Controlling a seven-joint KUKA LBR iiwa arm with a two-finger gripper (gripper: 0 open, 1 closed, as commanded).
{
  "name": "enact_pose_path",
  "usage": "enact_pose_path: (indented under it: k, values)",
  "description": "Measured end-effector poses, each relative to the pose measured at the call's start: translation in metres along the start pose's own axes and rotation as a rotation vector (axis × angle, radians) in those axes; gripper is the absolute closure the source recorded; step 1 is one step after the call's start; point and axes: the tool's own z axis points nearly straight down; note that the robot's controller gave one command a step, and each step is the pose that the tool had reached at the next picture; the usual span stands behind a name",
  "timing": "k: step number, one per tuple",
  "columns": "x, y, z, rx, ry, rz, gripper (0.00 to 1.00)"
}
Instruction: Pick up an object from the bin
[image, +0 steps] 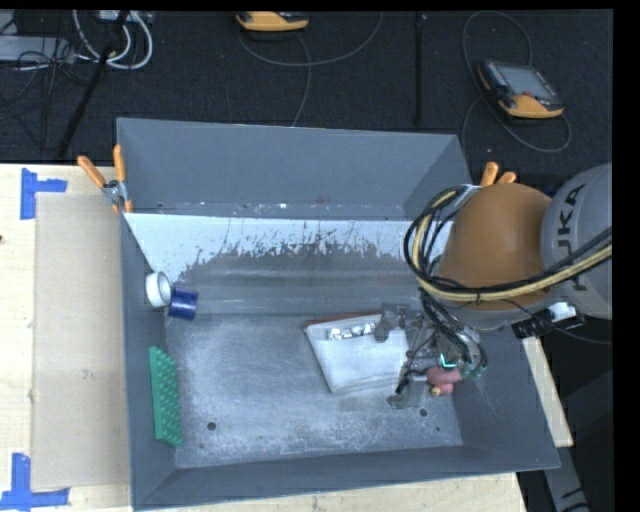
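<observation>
1. Pick in progress: the gripper (408, 386) hangs low over the floor of the grey bin (260, 410), near the right wall and under the orange wrist cover (495, 240). Whether it is open or closed cannot be told from this angle, and nothing is plainly in its hold
2. The nearest thing is a flat whitish packet (348, 362) with silvery contents along its far edge, lying just right of the floor's centre
3. The key relation: the packet's long axis runs roughly from left wall to right wall, and the gripper stands at its right end, so the packet stretches away toward the left wall. Contact cannot be made out
4. A small pink thing (440, 379) sits just beside the gripper, toward the right wall
5. Well apart, by the left wall, lie a white-and-blue cylinder (168, 293) and a green strip (164, 394)
</observation>
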Motion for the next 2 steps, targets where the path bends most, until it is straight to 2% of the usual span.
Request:
enact_pose_path:
  k: [1, 2]
  values:
    - [-0.0149, -0.129, 0.0941, 0.003, -0.005, -0.107, 0.0]
    - [-0.0162, -0.1246, 0.091, 0.0, -0.007, -0.112, 1.0]
